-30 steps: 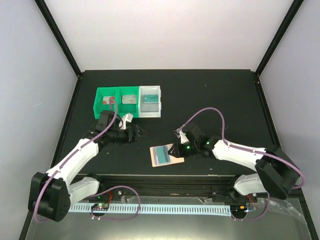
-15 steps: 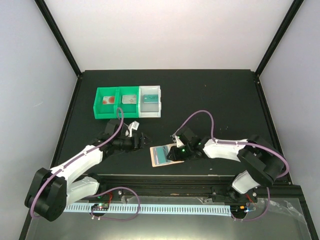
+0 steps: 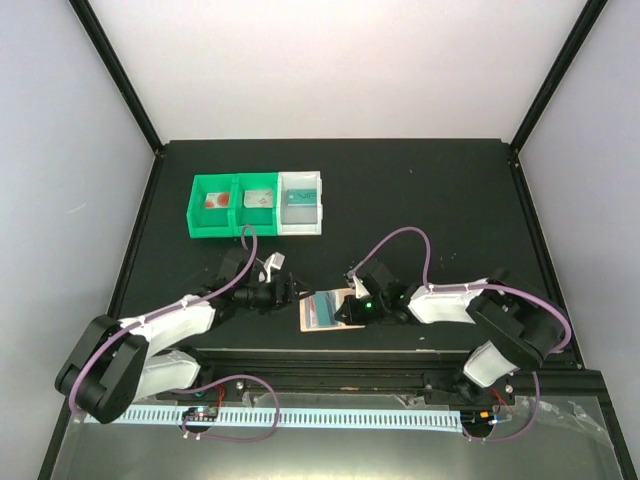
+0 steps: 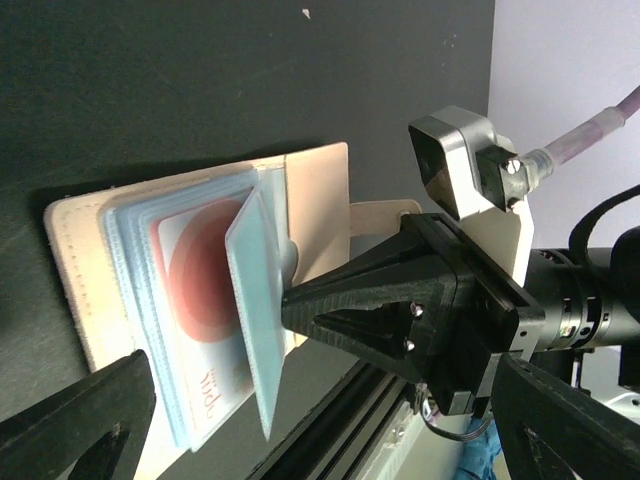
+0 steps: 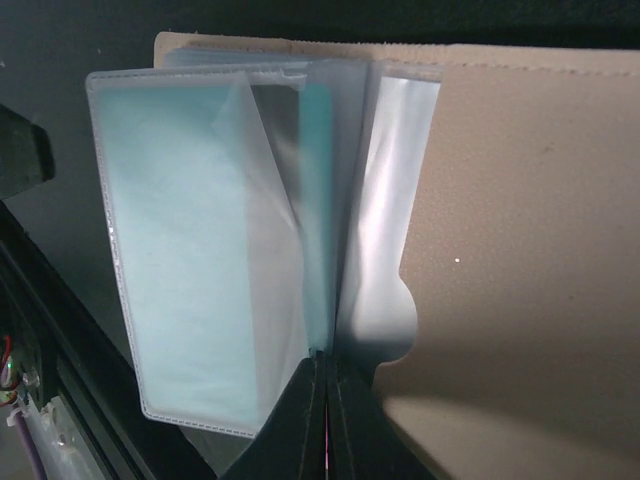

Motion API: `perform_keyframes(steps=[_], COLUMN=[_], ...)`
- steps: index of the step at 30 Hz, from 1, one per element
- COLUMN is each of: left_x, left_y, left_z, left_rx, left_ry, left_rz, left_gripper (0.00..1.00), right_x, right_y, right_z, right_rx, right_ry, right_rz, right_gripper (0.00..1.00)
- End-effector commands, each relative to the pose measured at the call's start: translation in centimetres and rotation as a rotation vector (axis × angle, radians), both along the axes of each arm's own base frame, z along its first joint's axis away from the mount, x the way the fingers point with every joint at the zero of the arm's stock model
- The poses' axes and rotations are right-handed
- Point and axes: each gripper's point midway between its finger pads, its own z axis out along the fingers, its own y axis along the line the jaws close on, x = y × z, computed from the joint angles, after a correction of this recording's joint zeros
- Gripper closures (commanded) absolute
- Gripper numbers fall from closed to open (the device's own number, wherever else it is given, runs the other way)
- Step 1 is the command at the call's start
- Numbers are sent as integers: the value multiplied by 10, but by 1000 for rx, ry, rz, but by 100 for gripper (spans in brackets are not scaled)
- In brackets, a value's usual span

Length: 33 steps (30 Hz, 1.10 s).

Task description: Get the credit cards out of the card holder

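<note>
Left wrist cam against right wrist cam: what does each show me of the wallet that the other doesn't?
Left wrist only: a red-pink card under the sleeves, and the right claw seen from outside, shut, holding up a clear sleeve. Right wrist only: the shut tips meeting the sleeve edges close up, and a pale teal sleeve on its left; no red card shows. Both: the card holder lying open, sleeves fanned.

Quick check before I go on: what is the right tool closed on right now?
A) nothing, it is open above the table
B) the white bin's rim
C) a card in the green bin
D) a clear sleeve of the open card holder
D: in the right wrist view the right tool is pinched shut on the edge of a clear sleeve standing up from the open card holder.
</note>
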Motion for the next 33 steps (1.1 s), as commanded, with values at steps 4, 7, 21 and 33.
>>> perform_keyframes(steps=[4, 7, 21, 33], left_x=[6, 7, 14, 10], left_y=[-23, -29, -44, -60], left_z=[19, 22, 17, 22], left_rx=[-92, -94, -96, -127], left_ry=[-58, -66, -56, -39], left_rz=[-23, -34, -34, -73], left_gripper=[6, 6, 6, 6], right_x=[-8, -8, -10, -8], right_y=[-4, -5, -3, -3], right_z=[-14, -13, -8, -1], right_rx=[8, 10, 41, 56], right_ry=[39, 36, 34, 11], right_rz=[-23, -25, -21, -25], right_gripper=[99, 99, 99, 97])
